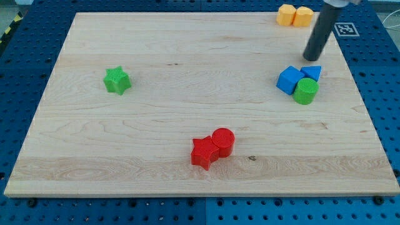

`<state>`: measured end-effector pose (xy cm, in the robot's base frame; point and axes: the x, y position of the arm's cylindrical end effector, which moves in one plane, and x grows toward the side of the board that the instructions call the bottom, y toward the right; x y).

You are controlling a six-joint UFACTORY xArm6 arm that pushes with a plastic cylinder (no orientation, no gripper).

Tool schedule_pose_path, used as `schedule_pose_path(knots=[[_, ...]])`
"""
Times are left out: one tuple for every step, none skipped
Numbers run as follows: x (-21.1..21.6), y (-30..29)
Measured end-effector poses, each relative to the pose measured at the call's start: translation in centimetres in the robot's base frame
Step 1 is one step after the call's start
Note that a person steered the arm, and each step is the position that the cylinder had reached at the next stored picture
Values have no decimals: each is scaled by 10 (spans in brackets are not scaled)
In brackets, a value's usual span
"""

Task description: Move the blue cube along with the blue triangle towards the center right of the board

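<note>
The blue cube (289,79) sits at the view's right, about mid-height on the wooden board (187,75). The blue triangle (311,72) touches its right side. A green cylinder (305,91) sits just below and touches both blue blocks. My tip (310,58) is at the end of the dark rod, just above the blue triangle, a small gap apart from it.
Two yellow-orange blocks (295,15) lie side by side at the top right edge. A green star (117,80) is at the left. A red star (203,152) and a red cylinder (223,141) touch each other at the bottom centre.
</note>
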<state>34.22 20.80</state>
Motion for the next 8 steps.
schedule_pose_path(knots=[[9, -52], [37, -89], [67, -114], [77, -96], [74, -72], [73, -44], [73, -35], [73, -35]])
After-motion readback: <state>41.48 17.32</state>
